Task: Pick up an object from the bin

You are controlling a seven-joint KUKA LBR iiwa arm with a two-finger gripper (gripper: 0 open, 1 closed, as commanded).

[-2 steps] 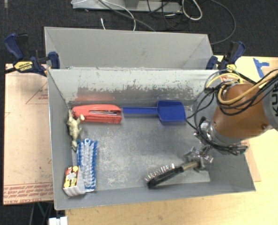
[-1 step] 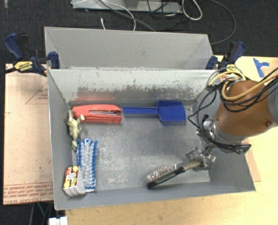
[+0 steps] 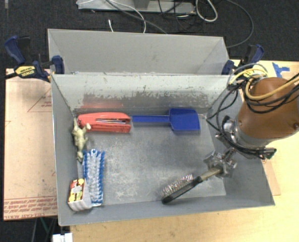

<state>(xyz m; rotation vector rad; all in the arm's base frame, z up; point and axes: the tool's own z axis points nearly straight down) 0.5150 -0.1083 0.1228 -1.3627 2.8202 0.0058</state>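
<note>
The black brush (image 3: 182, 186) lies flat at about 5 o'clock on the floor of the bin (image 3: 139, 87), with the gripper (image 3: 220, 165) at the tip of its handle; whether the claw is released or clenched cannot be told. A hold that far out would likely let the bristle end sag and twist free, or snag the nearby sloping wall. The arm (image 3: 268, 115) leans in from 3 o'clock, wrist bent downward.

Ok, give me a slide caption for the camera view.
Gripper at the handle of a black brush in the bin; red stapler, blue scoop behind.
</note>
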